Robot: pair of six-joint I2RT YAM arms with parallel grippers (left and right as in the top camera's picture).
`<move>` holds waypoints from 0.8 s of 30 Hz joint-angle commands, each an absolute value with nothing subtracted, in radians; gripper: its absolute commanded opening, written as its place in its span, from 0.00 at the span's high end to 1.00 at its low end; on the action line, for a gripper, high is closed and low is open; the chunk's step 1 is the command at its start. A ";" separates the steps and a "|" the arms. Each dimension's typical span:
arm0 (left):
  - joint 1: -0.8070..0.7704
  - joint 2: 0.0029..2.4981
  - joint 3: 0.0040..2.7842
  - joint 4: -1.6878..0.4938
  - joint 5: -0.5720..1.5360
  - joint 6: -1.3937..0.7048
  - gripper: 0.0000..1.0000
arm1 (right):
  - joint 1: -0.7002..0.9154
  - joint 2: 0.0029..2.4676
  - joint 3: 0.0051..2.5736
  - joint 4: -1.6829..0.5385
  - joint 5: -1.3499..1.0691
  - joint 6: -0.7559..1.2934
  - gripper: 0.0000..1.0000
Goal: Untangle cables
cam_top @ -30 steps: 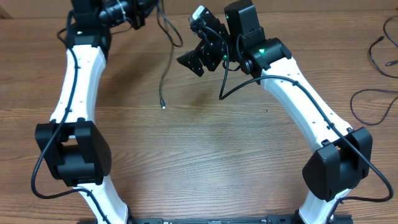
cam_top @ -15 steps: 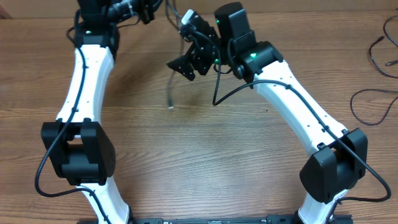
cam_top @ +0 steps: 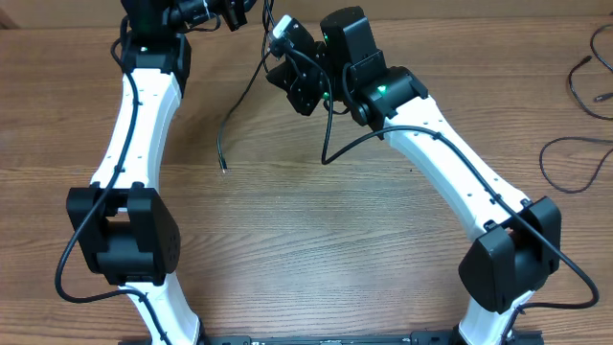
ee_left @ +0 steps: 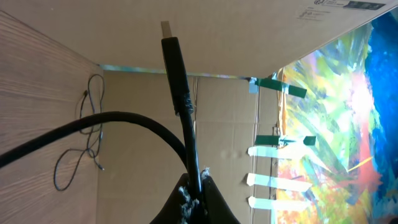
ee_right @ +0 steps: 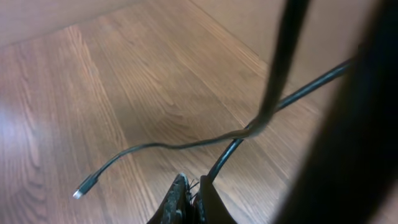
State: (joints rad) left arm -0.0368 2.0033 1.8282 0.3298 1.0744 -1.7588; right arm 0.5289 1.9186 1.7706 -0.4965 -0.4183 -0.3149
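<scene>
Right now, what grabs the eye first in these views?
Both end effectors are up at the table's far edge, the left end effector pinched shut on a cable and the right end effector shut beside one. One silvery tip shows over the wood left of centre. More loose cords lie at the right edge.
</scene>
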 commanded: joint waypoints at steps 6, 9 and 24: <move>-0.031 1.974 1.851 0.341 1.095 -1.694 0.96 | 0.526 1.936 1.774 -0.448 -0.345 -0.289 0.91; -0.031 1.974 1.851 0.341 1.093 -1.739 0.96 | 0.526 1.936 1.774 -0.368 -0.276 -0.258 0.11; -0.033 1.974 1.851 0.348 1.105 -1.833 0.96 | 0.527 2.013 1.774 -0.185 -0.266 -0.257 0.96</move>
